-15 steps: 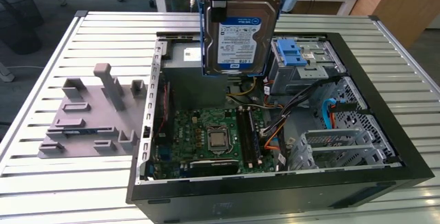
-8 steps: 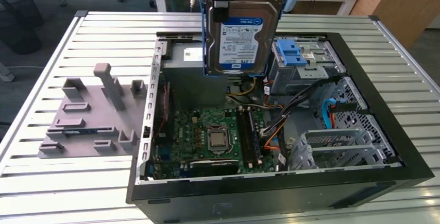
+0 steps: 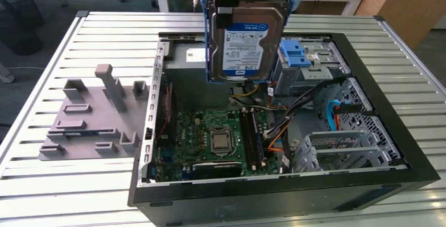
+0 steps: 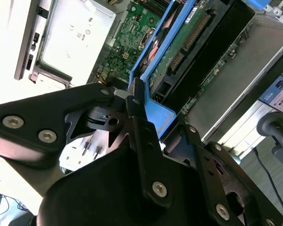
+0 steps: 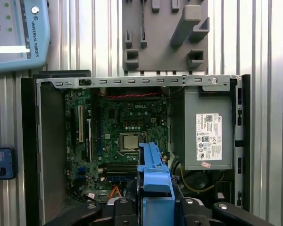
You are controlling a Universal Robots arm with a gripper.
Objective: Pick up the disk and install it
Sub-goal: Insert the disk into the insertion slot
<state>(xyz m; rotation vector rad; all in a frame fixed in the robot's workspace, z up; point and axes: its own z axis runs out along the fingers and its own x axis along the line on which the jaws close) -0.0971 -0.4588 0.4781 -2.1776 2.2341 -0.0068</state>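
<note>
With the jaws clamped on it, the silver, blue-railed disk (image 3: 247, 44) hung upright over the case (image 3: 279, 188), long axis vertical.

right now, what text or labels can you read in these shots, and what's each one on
Blue-and-white label on the disk, which the gripper holds above the open case: "WD Blue" and "1.0TB", the fine print too small to quote reliably.
White sticker on the grey power-supply box: fine print and marks, too small to read.
"UNIVERSAL ROBOTS" on the teach pendant, and "DELL" on the motherboard.
</note>
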